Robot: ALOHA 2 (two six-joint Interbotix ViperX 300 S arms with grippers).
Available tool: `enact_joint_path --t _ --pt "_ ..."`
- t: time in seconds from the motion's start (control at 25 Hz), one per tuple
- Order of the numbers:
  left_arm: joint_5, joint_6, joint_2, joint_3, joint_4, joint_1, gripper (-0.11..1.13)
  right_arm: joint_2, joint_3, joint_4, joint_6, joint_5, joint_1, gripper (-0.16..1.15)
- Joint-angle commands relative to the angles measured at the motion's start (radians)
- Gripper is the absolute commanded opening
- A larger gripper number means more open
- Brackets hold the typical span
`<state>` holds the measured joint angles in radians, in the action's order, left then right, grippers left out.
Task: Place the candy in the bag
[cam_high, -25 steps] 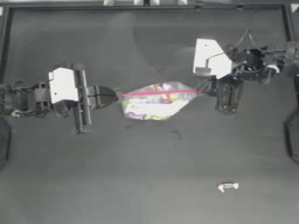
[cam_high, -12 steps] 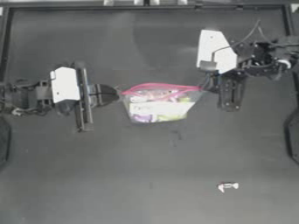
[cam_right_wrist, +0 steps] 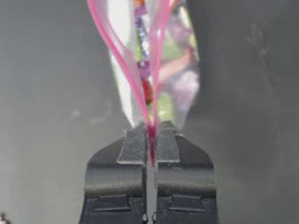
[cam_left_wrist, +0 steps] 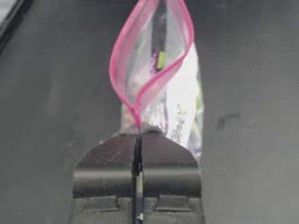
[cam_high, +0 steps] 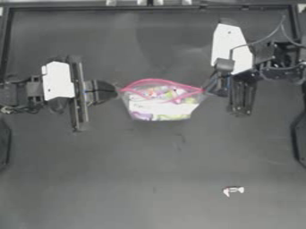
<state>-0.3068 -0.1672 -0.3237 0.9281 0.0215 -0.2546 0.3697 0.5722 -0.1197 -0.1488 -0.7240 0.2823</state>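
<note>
Gaping bag (cam_high: pixel 160 103), contents blurred

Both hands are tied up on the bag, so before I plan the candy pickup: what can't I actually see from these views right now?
- The candy: whole in the top view only, too small to read its wrapper or twist ends.
- The bag bottom: both wrist views cut it off at the edge; whether it rests on the table is unclear.
- Sweets inside: blurred, uncountable.
- Left gripper and right gripper: shut on the zip corners, hiding them.
</note>
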Motion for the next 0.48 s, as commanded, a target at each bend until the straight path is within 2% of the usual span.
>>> enact_joint_path --t 0.04,0.48 --pt "0.014 -0.002 -0.044 -0.021 -0.005 0.018 0.04 0.023 -0.040 0.002 0.011 0.008 -0.032 0.06" --pt "0.040 -0.002 -0.048 -0.017 -0.037 0.078 0.04 0.018 0.006 0.020 0.069 0.075 -0.104 0.06"
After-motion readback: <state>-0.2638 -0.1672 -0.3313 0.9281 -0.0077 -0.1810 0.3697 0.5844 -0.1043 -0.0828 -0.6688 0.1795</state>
